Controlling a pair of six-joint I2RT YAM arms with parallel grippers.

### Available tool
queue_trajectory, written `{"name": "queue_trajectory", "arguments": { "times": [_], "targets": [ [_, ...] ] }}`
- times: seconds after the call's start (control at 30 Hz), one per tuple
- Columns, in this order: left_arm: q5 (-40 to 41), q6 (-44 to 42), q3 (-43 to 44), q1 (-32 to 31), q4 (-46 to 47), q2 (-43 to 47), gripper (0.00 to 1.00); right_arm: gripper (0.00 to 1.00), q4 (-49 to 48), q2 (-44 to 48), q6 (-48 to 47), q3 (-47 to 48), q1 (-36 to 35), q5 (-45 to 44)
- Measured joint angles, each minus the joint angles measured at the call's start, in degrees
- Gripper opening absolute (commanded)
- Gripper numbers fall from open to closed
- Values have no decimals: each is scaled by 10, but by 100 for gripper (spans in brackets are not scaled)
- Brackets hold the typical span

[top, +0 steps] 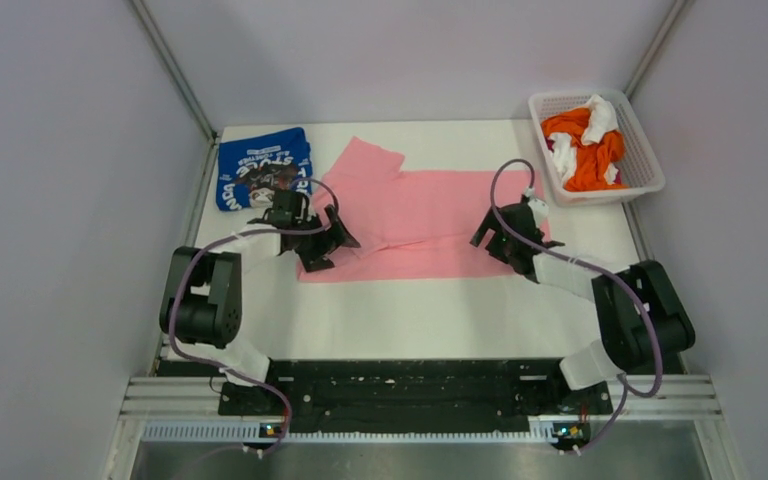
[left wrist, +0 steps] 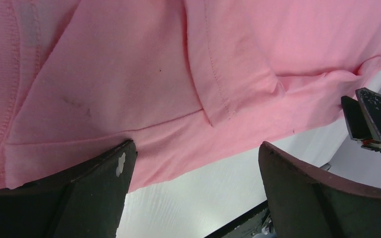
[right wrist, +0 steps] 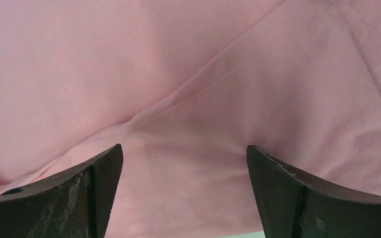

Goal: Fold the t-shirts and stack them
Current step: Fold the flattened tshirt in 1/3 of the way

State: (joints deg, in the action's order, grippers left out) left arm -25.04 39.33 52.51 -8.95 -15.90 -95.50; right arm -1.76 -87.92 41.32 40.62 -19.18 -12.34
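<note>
The light pink t-shirt [top: 415, 215] lies partly folded across the middle of the white table, one sleeve sticking out at the back left. It fills the left wrist view [left wrist: 129, 64] and the right wrist view [right wrist: 188, 89]. The royal blue t-shirt [top: 260, 167] with white lettering lies folded at the back left. My left gripper [top: 328, 245] is open, low over the pink shirt's near left edge, with nothing between its fingers [left wrist: 104, 178]. My right gripper [top: 500, 240] is open, its fingertips [right wrist: 104, 168] pressing on the shirt's right end.
A white lattice basket [top: 648, 160] with orange and white cloth stands at the back right. Grey walls close in the table on three sides. The arms' black base rail [top: 410, 385] runs along the near edge.
</note>
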Motion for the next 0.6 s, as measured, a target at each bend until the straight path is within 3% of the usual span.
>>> {"name": "queue_trajectory", "arguments": {
  "times": [0.23,0.43,0.6],
  "targets": [
    [46,12,-110,-1,26,108,99,94,21,142,39,-120,-33,-2],
    [102,27,-217,-1,-41,269,99,94,148,258,65,-156,-146,-4],
    [118,27,-245,-1,-131,369,99,95,205,310,63,-155,-178,0]
  ]
}}
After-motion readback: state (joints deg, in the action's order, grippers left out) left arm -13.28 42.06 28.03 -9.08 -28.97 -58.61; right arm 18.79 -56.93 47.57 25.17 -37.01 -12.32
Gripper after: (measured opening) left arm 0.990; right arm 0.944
